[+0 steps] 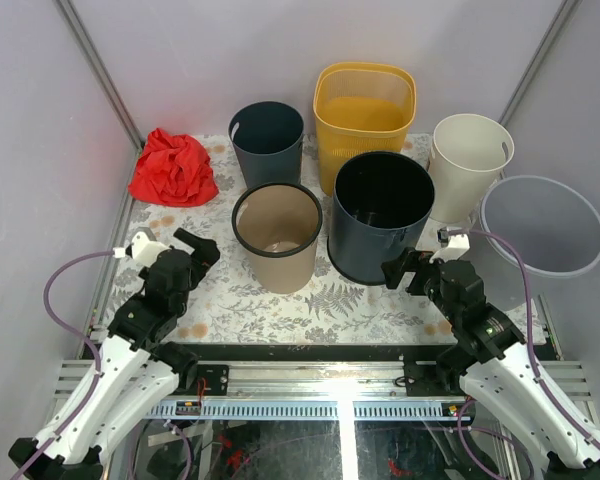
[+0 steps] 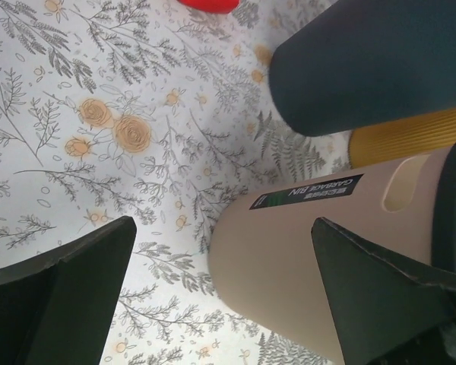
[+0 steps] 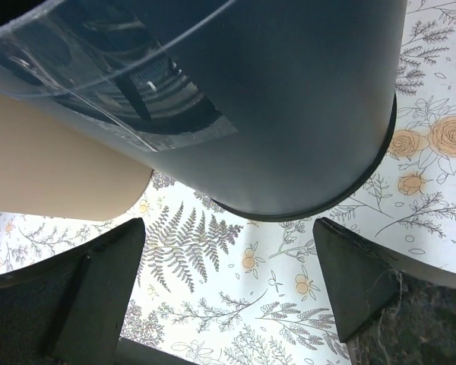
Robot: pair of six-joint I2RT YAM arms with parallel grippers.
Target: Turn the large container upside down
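Nothing is gripped yet, so this looks like the opening approach. The dark bin [image 1: 382,215], which I take to be the large container, stands upright and mouth-up in the middle of the flowered mat [image 1: 350,300], close beside the tan bin [image 1: 277,235] on its left and with the clear bin [image 1: 542,225] on its right. The right gripper [image 1: 405,268] sits low, just beside the dark bin's near wall, with its jaws spread wide and empty; its wrist view shows the bin's base rim straight ahead between the fingers. The left gripper [image 1: 195,245] is likewise wide open and holds nothing; it hangs over the mat, facing the tan bin's side.

The next move probably falls to the left arm; it needs a hold on the rim or wall of the dark bin; the wall is broad and smooth, so pinching the lip seems safer than spanning the body. Lifting and turning the bin calls for room, since the neighbouring bins stand close.
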